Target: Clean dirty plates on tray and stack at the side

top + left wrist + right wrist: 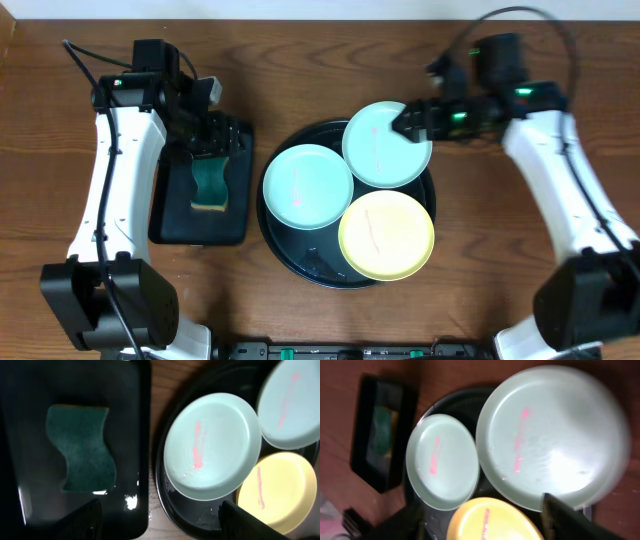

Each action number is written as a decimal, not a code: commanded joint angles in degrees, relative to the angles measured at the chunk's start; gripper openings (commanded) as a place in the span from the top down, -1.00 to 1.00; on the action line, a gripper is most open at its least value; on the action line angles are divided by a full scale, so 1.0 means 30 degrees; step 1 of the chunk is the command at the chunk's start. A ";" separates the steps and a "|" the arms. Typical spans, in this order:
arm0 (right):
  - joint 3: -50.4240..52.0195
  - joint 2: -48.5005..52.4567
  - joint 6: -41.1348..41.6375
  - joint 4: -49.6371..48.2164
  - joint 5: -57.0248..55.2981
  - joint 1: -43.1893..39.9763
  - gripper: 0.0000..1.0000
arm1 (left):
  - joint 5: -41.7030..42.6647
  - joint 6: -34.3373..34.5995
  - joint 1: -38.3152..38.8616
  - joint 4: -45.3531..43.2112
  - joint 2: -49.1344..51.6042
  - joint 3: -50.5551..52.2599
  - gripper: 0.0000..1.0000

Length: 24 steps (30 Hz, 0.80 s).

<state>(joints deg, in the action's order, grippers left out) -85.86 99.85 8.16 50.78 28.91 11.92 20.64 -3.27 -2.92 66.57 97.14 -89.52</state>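
At left, the left gripper [214, 133] hangs jaws apart above the sponge [209, 186]. The right gripper [406, 122] sits at the rim of the top mint plate [378, 150]; whether it is clamped, I cannot tell.

In front of the right end effector [405, 122] the plates [308, 186] crowd the tray [305, 255]; behind it, the desk [470, 240] lies open.

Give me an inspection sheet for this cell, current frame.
Surface: wooden table.
Job's things: round tray holds near mint plate, far mint plate and yellow plate; a pink streak on each.
Cleaning tool: green sponge in rectangular tray.
Pincers: left pincer open above the sponge; right pincer at the far mint plate's rim, grip unclear.
Cables: left cable and right cable, black, looping off the arms.
Surroundings: black strip with green connectors along the table's near edge.
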 commanded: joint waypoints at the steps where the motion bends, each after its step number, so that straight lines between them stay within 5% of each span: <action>1: -0.0335 0.0882 0.3082 -0.0313 -0.3096 0.2069 -0.25 | -0.2208 0.2382 -0.0117 0.0240 -0.0408 -0.0787 -0.50; 10: -0.0335 0.3096 0.6601 -0.0721 -0.6630 0.5559 0.14 | -0.3759 0.3053 -0.0117 -0.0204 -0.0780 -0.0780 -0.49; 24: -0.0335 0.6142 0.7315 -0.0867 -0.6623 0.6812 0.60 | -0.3767 0.3053 -0.0117 -0.0372 -0.0772 -0.0772 -0.50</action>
<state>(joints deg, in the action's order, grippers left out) -85.89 116.51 29.10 48.53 9.96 31.99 10.11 4.97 -2.92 65.54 95.79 -90.11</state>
